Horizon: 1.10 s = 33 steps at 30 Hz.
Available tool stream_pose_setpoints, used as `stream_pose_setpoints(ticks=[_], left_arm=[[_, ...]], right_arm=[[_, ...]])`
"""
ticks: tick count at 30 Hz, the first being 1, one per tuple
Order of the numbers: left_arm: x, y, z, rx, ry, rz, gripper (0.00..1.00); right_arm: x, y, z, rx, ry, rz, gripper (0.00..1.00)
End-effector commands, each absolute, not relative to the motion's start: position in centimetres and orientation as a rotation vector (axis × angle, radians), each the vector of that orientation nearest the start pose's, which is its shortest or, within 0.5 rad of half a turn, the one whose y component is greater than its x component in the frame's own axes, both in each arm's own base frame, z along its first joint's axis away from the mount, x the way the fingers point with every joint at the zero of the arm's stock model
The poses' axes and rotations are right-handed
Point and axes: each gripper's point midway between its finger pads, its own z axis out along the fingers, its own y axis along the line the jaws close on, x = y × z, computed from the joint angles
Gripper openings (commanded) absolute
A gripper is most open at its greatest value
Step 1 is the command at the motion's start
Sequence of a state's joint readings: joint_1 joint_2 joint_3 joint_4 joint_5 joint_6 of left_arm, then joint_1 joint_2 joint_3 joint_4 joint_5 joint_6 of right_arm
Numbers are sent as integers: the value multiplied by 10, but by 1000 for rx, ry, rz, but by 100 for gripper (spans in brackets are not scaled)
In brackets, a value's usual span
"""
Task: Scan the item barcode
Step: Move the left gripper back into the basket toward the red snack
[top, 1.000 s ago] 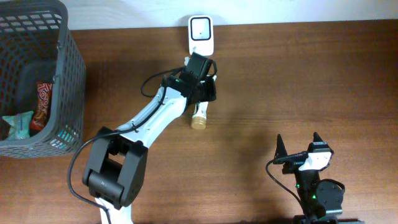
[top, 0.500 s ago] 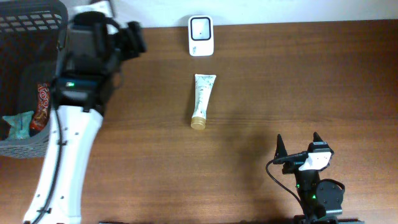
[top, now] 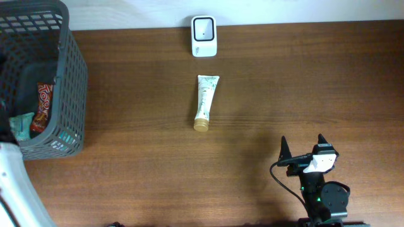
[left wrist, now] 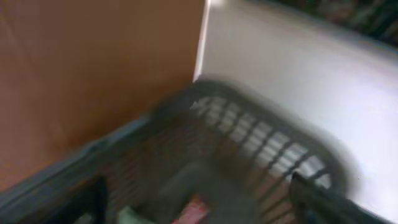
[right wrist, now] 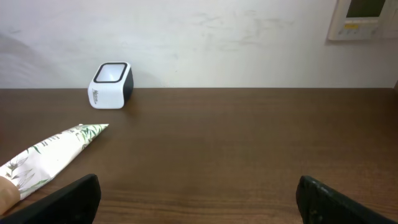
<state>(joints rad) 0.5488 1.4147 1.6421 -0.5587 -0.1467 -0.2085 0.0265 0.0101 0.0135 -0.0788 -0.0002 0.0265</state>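
The white leaf-printed tube [top: 206, 101] has been released. The left pincer [left wrist: 196, 196], spread, has been swung away to the grey mesh basket [top: 69, 82] — the right pincer [top: 302, 148] is kept spread.

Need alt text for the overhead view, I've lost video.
A white tube lies on the brown table below a white scanner at the far edge. A dark basket holding snacks sits left; the right pincer rests open at bottom right.

The basket [left wrist: 261, 140] is blurred in the left wrist view, the tube [right wrist: 50, 152] cropped in the right.
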Motion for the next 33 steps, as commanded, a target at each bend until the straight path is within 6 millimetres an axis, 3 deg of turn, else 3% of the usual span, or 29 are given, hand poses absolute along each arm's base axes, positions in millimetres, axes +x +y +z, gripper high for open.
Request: stream_pose_setpoints(ticks=[1,4,7,14,23,26,33], left_arm=[[365,281,345,-699,2003,556,79],[387,284,297,-536,2178,593,79],[416,281,234,-334,2350,518,78],[427,287,172,-177,2507,524,77],[437,293,113,-160,2595,479,77],[446,282,97,-127,2597,368,77],[465,272,102,-78,2513,271,68]], right_arm=[[246,4,155,14,1650,38,99],[246,4,155,14,1650,38,99],[246,4,155,14,1650,38,99],[246,4,155,15,1650,39,99],[246,4,155,14,1650,38,99],[246,4,155,14,1650,38,99],[246,4,155,14,1650,38,99]])
